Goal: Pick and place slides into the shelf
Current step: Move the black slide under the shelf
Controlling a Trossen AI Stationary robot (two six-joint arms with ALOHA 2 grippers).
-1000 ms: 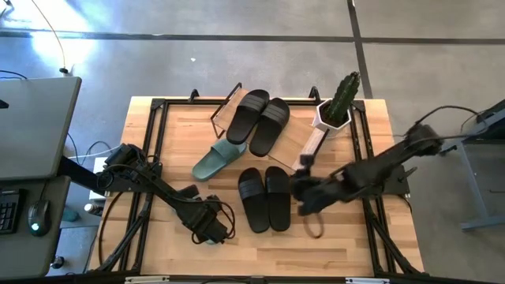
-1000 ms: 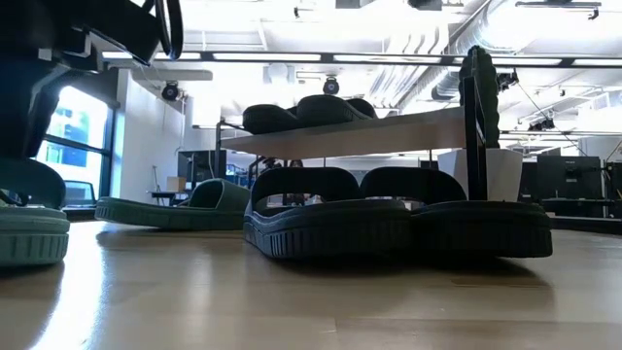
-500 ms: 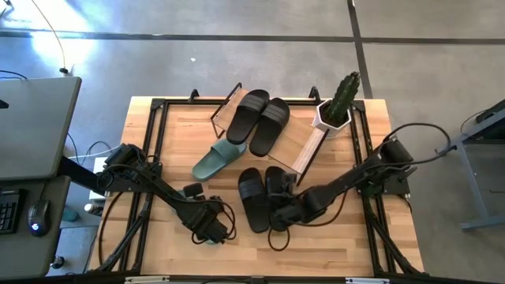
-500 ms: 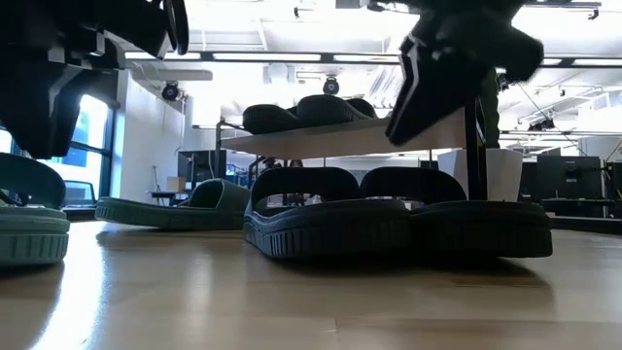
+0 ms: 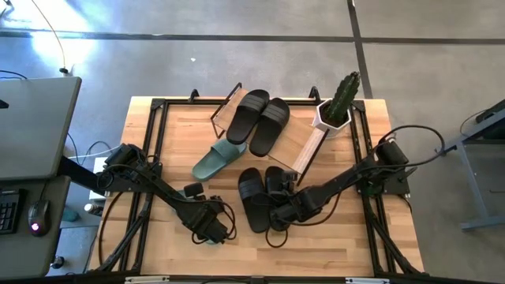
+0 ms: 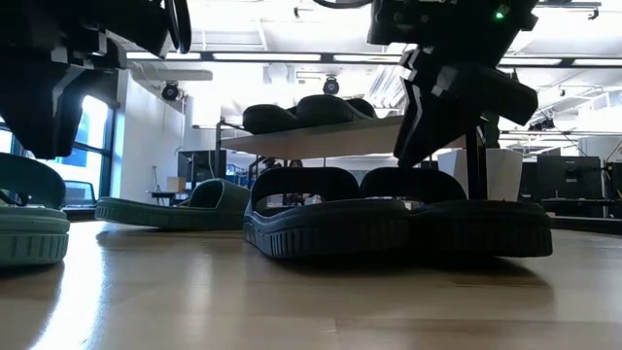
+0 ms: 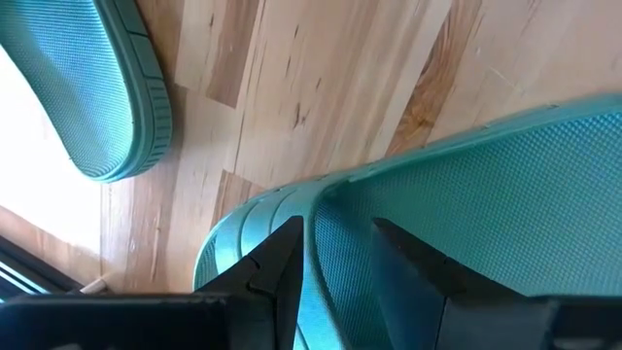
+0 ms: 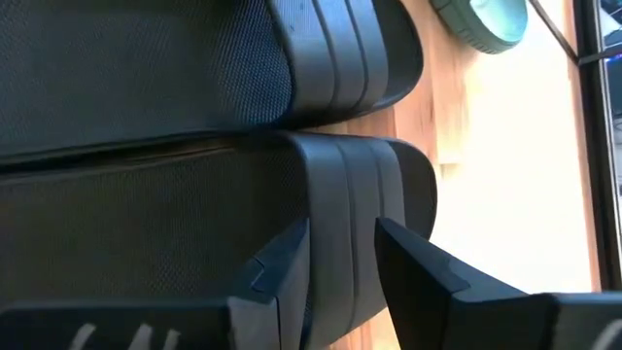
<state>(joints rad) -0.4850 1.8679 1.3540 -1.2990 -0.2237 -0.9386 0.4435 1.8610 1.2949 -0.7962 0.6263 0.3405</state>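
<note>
A green slide (image 5: 207, 239) lies sole-down near the table's front left; it also shows in the low view (image 6: 29, 228). My left gripper (image 5: 211, 229) is over it, part open at its strap. The second green slide (image 5: 217, 160) lies on the table with its toe at the shelf (image 5: 304, 146). One black pair (image 5: 260, 118) rests on the shelf's plank top. The other black pair (image 5: 264, 197) stands side by side on the table. My right gripper (image 5: 278, 214) hovers just above the right slide's strap (image 8: 345, 194), its fingers a narrow gap apart. My left gripper has the edge of the green slide's strap (image 7: 313, 209) between its two fingers, one on the ribbed outer side and one on the inner side. The fingers slant down from the table's near side. The slide sits flat on the table.
A potted cactus (image 5: 339, 102) stands at the table's far right by the shelf's end. Black frame rails (image 5: 150, 158) run along the table's left and right sides. My left gripper's wrist camera is left of the black pair. Bare wood lies along the front edge.
My right gripper has swung toward the table's left and near edge and come down, from beside the black pair to just above the right black slide's strap. The slides have stayed where they were.
</note>
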